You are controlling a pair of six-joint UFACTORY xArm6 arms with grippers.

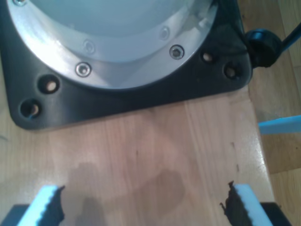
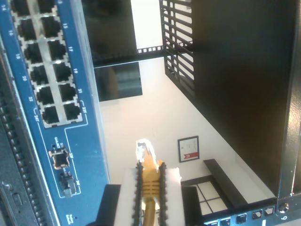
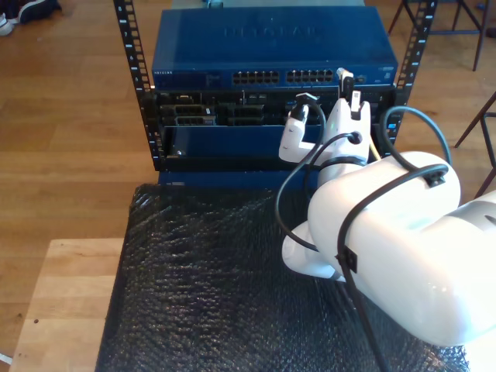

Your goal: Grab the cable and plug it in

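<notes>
Spread wide over bare pale wooden tabletop [image 1: 155, 150], the first gripper [image 1: 143, 202] holds nothing. Pinching the thin yellow network cable [image 2: 149, 181] just behind its small clear plastic plug [image 2: 144, 149], the second gripper [image 2: 149, 188] has the best hold, likely: the cable is light and limp, the plug brittle. From outside, that arm's gripper [image 3: 349, 91] stands at the blue metal network switch [image 3: 271, 54].

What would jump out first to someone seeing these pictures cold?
Probably the big white arm at the exterior view's right, reaching toward a blue switch in a black rack. Next, my second gripper pinching the yellow cable, its clear plug poking out beside the switch's rows of ports. My first gripper hangs open over a wooden table.
</notes>
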